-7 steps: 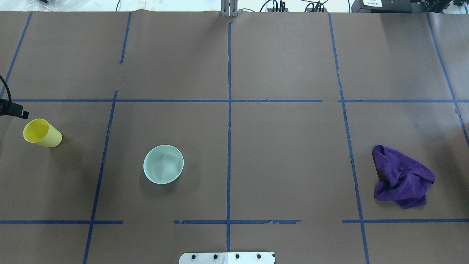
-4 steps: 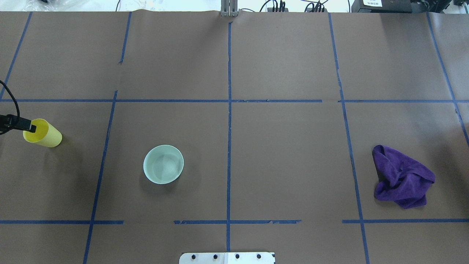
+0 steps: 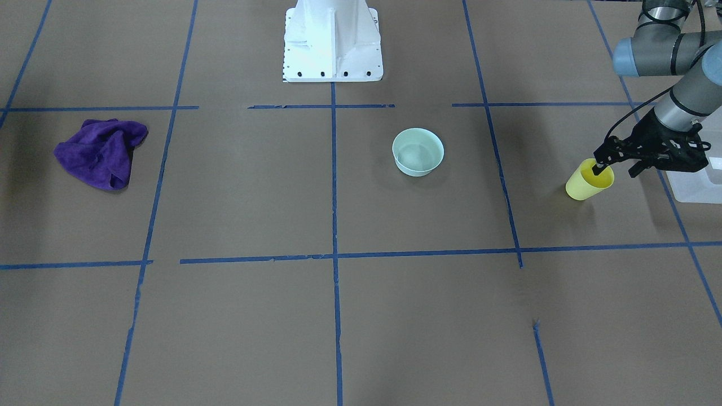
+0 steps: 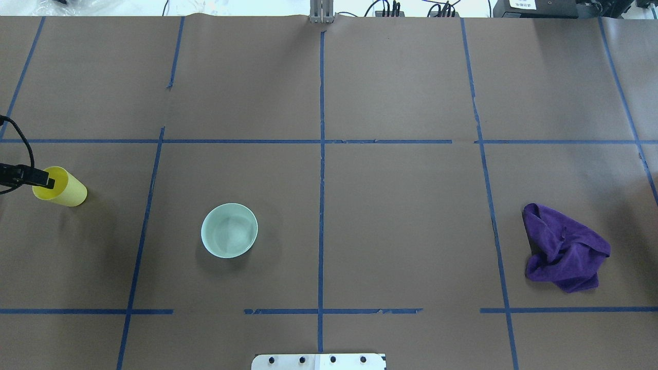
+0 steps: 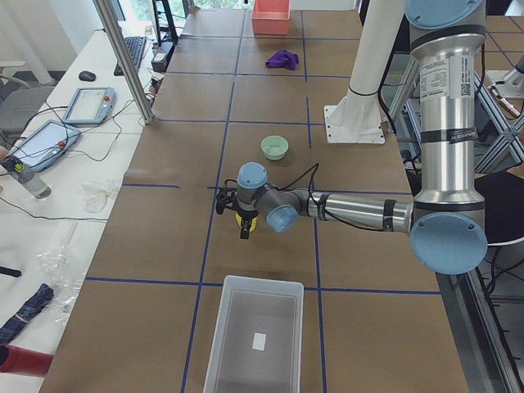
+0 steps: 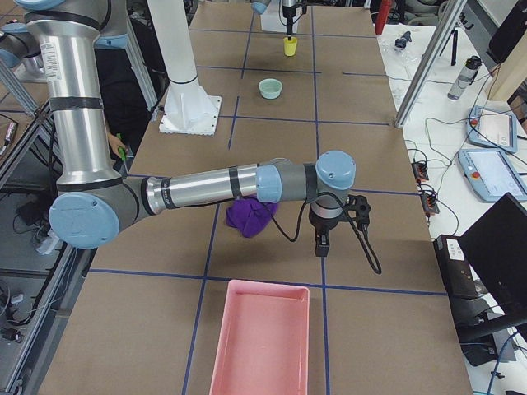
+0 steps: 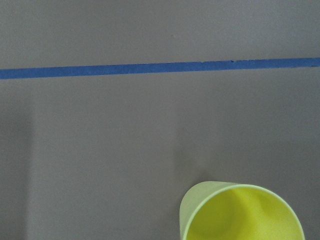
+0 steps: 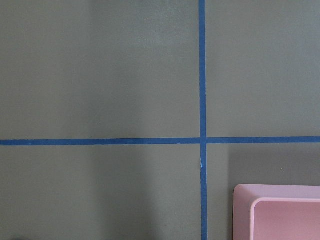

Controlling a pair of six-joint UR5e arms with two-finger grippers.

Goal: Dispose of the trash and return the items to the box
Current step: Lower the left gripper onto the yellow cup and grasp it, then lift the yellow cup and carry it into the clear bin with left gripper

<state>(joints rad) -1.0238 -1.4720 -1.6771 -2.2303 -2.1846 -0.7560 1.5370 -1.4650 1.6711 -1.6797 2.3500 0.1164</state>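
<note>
1. Brown paper covers the table (image 4: 401,205), which is ruled into squares by blue tape lines (image 4: 322,154).
2. Counted across the overhead view, left to right, one of each stands on it: one yellow cup (image 4: 67,191), one mint bowl (image 4: 229,230) and one purple cloth (image 4: 565,249).
3. The cup stands upright at about nine o'clock from the bowl, well apart from it. The crumpled cloth lies far off at the bowl's three o'clock.
4. One left claw (image 3: 616,167) hangs at the cup's mouth with its fingers spread. One fingertip (image 3: 598,167) dips over the rim, and the other sits outside the cup on the box's side, so nothing is gripped.
5. The overhead view shows only that one black finger crossing the cup's rim. The front-facing view shows both.
6. Neither container appears in the overhead view. The left-end view alone shows most of the one frosted box (image 5: 254,336), at six o'clock from the cup and apart from it. Only its corner shows in the front-facing view.
7. The right-end view adds one pink tray (image 6: 259,341) and the right claw (image 6: 323,243), which hangs over bare table at three o'clock from the cloth. Its fingers are apart.
8. The left wrist camera catches the cup's open mouth at five o'clock. The right wrist camera catches a corner of the tray at five o'clock.
</note>
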